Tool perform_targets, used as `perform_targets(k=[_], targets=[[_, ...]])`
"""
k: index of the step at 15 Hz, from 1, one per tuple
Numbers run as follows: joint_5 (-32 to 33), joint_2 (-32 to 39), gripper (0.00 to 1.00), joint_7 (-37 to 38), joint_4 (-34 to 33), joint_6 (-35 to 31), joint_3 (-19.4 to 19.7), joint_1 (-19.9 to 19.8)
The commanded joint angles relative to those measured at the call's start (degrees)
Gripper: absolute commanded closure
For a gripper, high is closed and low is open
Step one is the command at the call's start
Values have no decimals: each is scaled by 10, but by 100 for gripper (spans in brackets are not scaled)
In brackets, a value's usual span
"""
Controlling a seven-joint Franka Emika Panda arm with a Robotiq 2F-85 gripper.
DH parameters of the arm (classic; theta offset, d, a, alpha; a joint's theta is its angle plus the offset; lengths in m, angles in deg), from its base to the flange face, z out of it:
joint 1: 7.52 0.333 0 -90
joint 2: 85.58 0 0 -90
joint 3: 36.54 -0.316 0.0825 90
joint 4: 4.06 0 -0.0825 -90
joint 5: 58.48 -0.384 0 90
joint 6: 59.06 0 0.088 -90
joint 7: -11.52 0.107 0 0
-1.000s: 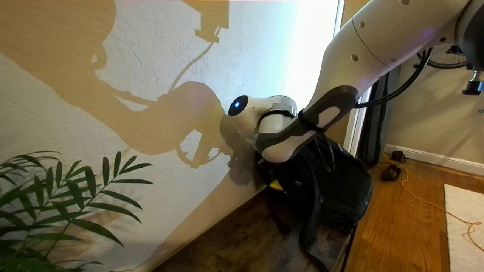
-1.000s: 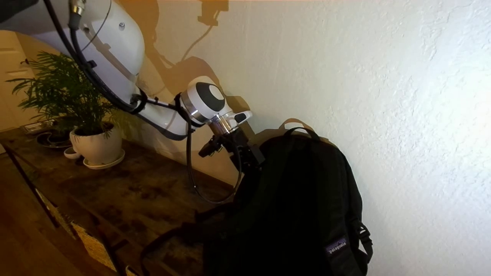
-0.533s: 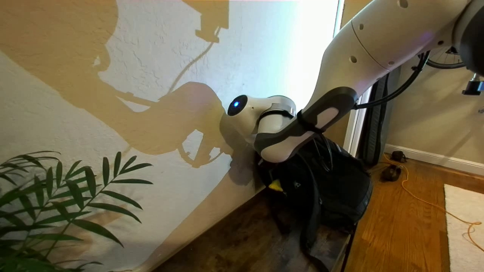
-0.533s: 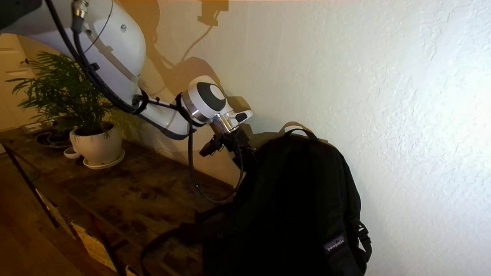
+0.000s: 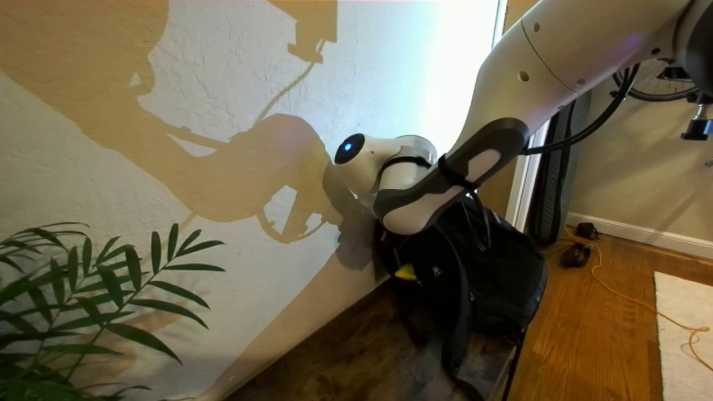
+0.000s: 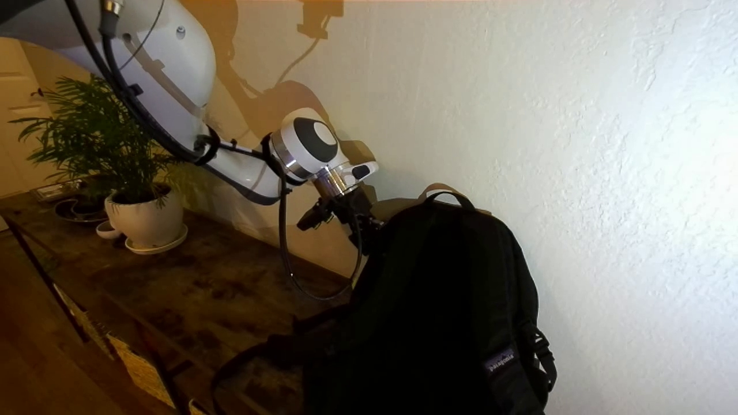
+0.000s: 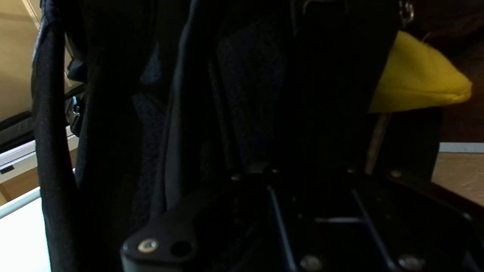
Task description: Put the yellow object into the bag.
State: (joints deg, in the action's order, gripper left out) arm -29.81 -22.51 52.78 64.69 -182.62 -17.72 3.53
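Slanting down along the textured white wall (image 6: pixel 548 127), the Panda arm (image 6: pixel 179 95) holds its Robotiq gripper (image 7: pixel 313 170) at the upper left of the black Patagonia backpack (image 6: pixel 444 323) in an exterior view; whether they touch is hidden. The jaws are nearly closed, most likely on something, but I cannot tell what: in the wrist view the fingertips are lost against dark fabric. The yellow fabric object (image 7: pixel 419 75) shows at the right of the wrist view, a blunt corner right of the gripper's middle, partly covered by the backpack's black edge. Whether it lies inside the backpack or only against it, I cannot say. In an exterior view it is a small yellow patch at the backpack's left side, below the arm. The backpack stands on a dark wooden tabletop (image 6: pixel 190 276), one strap (image 5: pixel 464 306) trailing across it in both exterior views. At the far left, a green palm (image 6: pixel 98 132) sits in a white pot (image 6: pixel 147 225), with a saucer (image 6: pixel 158 248) beneath.
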Motion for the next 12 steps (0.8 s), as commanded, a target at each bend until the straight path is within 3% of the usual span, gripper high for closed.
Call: perform_targets(k=[1,8,12], targets=[[-18,-85,92,-23,81,-33,-22,0],[-41,-207,92,-43,191,-85,-51,1],[-32,-268,93,-31,262,-154,-55,0]])
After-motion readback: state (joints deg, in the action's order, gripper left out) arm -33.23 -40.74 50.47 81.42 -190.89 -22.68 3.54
